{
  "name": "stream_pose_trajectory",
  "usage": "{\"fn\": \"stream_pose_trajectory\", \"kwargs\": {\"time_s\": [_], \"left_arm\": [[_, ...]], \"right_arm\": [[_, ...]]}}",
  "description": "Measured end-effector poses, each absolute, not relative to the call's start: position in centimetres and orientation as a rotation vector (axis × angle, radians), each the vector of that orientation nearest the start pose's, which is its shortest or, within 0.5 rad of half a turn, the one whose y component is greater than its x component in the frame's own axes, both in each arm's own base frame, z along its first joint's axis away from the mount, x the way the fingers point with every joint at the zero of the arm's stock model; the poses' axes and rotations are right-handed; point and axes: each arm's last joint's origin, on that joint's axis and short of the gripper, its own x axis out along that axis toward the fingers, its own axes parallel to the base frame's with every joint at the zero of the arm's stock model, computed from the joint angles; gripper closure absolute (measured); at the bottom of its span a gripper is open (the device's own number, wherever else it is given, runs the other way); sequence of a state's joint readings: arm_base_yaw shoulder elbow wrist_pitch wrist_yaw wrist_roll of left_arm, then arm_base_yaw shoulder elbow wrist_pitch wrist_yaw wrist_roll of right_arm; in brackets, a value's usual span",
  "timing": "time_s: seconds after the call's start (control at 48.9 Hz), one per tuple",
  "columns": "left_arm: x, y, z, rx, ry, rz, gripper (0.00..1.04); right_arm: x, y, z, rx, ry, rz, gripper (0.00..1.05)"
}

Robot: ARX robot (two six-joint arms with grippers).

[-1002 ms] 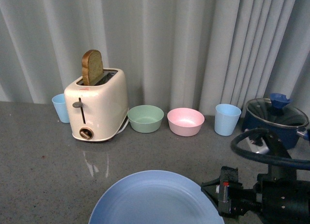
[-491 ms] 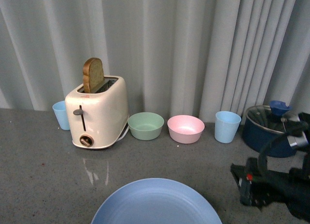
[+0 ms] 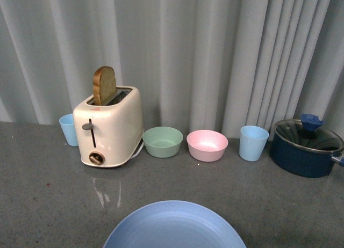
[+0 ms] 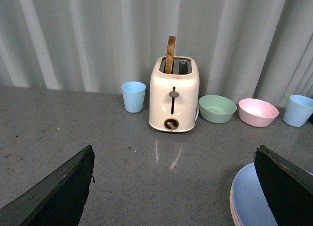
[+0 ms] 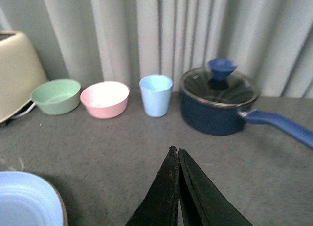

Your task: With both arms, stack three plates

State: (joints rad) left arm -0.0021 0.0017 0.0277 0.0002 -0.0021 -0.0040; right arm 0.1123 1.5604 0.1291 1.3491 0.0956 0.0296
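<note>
Showing cropped blue plate (image 3: 174,226) | lower plates seemingly hidden | left claw (image 4: 173,187) spread, empty | right claw (image 5: 177,187) closed, empty

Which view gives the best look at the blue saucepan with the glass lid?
The right wrist view: the saucepan is whole there, with lid, knob and long handle all visible. The front view shows the saucepan at the right edge, its handle cut off. The left wrist view shows at most a dark sliver of it at the right edge.
</note>
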Motion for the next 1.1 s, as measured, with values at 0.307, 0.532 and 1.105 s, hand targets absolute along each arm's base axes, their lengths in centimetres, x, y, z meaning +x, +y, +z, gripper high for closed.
{"fn": "stream_pose_trajectory", "kwargs": {"time_s": [0.307,0.532,1.105], "left_arm": [[9.6,0.0,17.3,-0.004,-0.027,-0.001,0.07],[9.6,0.0,17.3,-0.004,-0.027,-0.002,0.07],[9.6,0.0,17.3,-0.004,-0.027,-0.002,0.07]], "right_arm": [[16.7,0.1,14.7,0.003,0.027,0.002,1.02],[14.9,0.0,15.7,0.004,0.035,0.0,1.02],[12.3,0.0,16.8,0.004,-0.007,0.002,1.02]]}}
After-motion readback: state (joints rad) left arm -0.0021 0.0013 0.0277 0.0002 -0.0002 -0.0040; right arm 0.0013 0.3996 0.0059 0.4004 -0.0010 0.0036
